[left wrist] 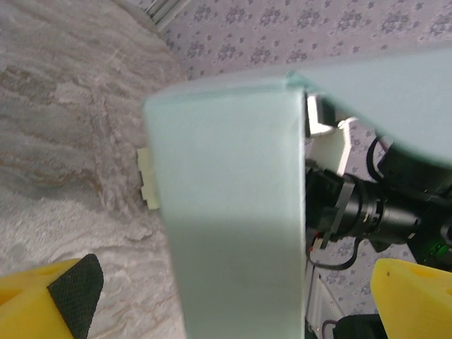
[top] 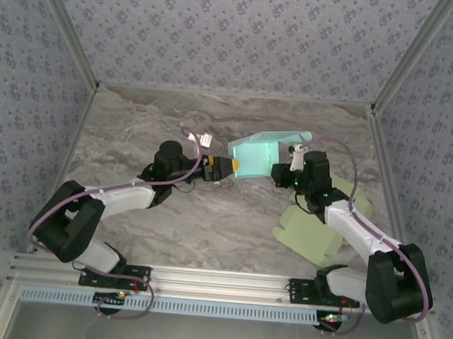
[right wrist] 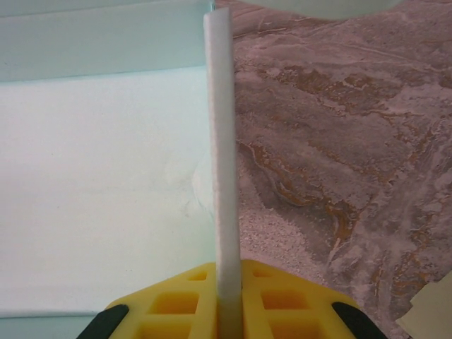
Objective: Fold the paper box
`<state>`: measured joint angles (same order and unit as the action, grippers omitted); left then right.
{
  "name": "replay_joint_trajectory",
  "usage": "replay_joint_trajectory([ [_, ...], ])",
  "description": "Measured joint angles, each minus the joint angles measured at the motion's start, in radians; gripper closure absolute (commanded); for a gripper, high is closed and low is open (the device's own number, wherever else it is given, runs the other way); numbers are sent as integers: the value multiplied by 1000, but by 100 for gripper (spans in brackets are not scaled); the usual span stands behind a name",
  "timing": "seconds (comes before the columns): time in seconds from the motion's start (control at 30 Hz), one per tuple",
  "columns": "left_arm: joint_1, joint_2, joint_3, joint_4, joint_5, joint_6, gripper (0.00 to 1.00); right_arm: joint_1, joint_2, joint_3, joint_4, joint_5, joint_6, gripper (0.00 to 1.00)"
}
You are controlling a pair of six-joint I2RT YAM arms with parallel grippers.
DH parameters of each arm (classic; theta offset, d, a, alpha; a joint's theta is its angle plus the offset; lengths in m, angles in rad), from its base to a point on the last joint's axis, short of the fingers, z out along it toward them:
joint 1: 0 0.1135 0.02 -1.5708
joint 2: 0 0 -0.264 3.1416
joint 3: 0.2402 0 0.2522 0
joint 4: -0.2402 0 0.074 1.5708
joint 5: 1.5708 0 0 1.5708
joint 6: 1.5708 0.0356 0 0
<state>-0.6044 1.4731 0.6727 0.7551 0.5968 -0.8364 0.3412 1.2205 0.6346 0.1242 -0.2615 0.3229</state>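
Toward the back middle of the marbled surface (top: 206, 223), you have the paper box (top: 266, 151) partly raised into shape, its pale turquoise panels standing up and its hollow side open to the overhead camera. Your right gripper (right wrist: 227, 305) has its jaws clenched on a thin upright wall of the box, seen edge-on in the right wrist view. The judged purpose is to anchor the box and keep that wall erect while the other arm works. Your left gripper (top: 227, 168) sits at the box's near-left corner with its jaws fully released, spread to either side of a broad panel; contact with that panel cannot be confirmed. This stance suggests it is lined up to press or close on the panel next. Flat pale green sheets (top: 310, 228) lie under the right arm, apart from the work. Folding is judged incomplete, since the box is not yet closed.
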Motion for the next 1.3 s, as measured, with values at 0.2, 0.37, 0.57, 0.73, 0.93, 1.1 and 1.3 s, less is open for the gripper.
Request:
replay_joint_trajectory([
  [0.2,0,35,18,12,12,-1,40,20,19,3,-7,-9,3,86],
  [0.37,1,54,24,3,14,0,53,43,28,10,-21,3,2,84],
  [0.57,2,62,42,-44,-3,16,65,70,29,19,-43,31,-26,65],
  [0.73,9,56,49,-77,-6,31,66,19,16,11,-16,-114,-14,45],
  [0.93,75,39,50,-98,55,-4,62,-111,-114,-66,105,-316,116,13],
  [1.1,103,-14,69,-114,130,-48,62,-220,-148,-53,98,-495,212,13],
  [1.3,103,-62,102,-108,204,-111,61,-240,-96,-64,257,-688,366,16],
])
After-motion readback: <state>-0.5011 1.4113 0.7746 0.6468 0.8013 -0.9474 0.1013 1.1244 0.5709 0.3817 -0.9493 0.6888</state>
